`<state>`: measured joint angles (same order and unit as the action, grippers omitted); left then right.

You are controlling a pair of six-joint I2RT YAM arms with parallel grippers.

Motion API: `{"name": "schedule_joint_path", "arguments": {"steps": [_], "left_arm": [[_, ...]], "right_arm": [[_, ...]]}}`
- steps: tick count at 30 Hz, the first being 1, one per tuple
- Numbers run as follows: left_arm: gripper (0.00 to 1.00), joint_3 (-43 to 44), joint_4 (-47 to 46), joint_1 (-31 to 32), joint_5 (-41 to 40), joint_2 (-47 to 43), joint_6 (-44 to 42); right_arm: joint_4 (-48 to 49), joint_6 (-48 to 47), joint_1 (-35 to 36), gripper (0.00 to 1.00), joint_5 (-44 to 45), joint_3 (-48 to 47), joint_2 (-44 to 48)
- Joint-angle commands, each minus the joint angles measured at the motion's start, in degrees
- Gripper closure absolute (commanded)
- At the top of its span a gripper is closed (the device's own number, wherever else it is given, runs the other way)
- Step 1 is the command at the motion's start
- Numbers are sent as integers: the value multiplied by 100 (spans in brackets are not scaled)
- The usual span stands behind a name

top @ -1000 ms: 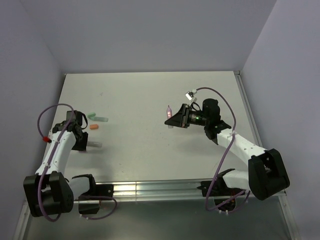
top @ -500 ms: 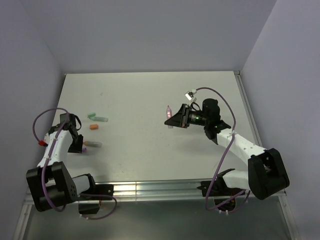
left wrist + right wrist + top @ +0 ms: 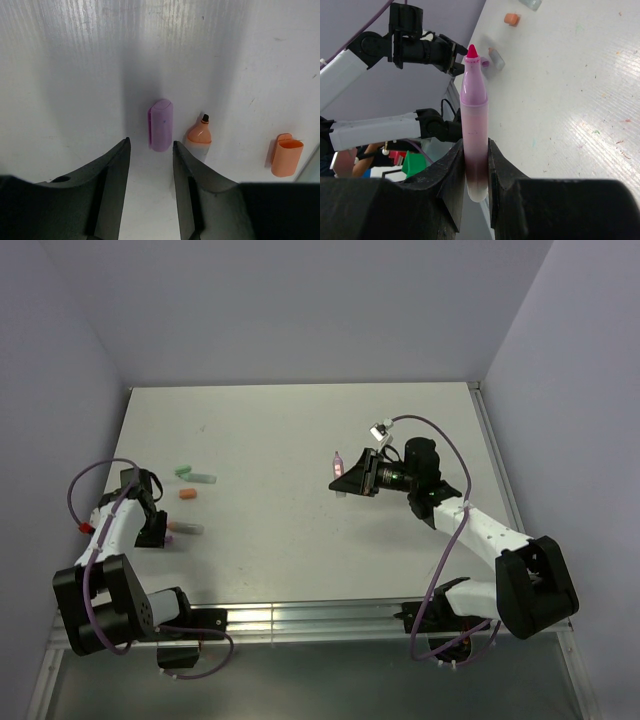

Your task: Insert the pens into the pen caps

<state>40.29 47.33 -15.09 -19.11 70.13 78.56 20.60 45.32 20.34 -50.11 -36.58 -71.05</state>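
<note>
**Left claw.** The left claw [image 3: 150,148] is released: both fingers [image 3: 116,180] are spread apart and grip nothing. It sits low over the tabletop [image 3: 300,420], near the 9 o'clock edge in the top view [image 3: 160,531].
- In the left wrist view, the purple cap [image 3: 161,125] lies on its side directly at 12 o'clock of the finger gap. Its near end is level with the fingertips and it touches neither finger.
- The orange-tipped pen [image 3: 199,141] lies just beside this cap at 3 o'clock, with its dark nib pointing to 12 o'clock. Whether the two touch cannot be told.
- The orange cap [image 3: 287,155] lies apart, farther toward 3 o'clock.

**Right claw.** The right claw [image 3: 475,150] is clenched on the pink pen [image 3: 472,107], gripping the lower part of the barrel. The uncapped red tip projects clear of the fingers. In the top view this claw [image 3: 342,472] is raised near the tabletop centre, slightly toward 1 o'clock.

**Items on the tabletop, top view.**
- The mint-green pen [image 3: 196,476] lies toward 10 o'clock of the centre, with its green end at 9 o'clock.
- The orange cap [image 3: 187,494] lies just at 6 o'clock of it.
- The orange-tipped pen [image 3: 189,529] lies farther toward 6 o'clock, with the purple cap [image 3: 172,527] between it and the left claw.
</note>
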Motion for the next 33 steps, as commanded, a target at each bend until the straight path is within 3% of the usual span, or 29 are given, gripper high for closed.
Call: {"name": "schedule_joint_path", "arguments": {"steps": [1,22,28,33], "left_arm": [[55,-39,-136,-55,57,54,-52],[56,-276,-751,-328,285,599,-236],[73,-285,-734,-407,250,502,-289],[100,-224,-664,-495,277,326,-403]], "right_arm": [[304,-41,-47,100,-96,28,38],[374,-15,-47,100,-131,45,-23],[392,-14,-47,100,-131,45,-76],[278,-119,-47,100,-70,37,-50]]}}
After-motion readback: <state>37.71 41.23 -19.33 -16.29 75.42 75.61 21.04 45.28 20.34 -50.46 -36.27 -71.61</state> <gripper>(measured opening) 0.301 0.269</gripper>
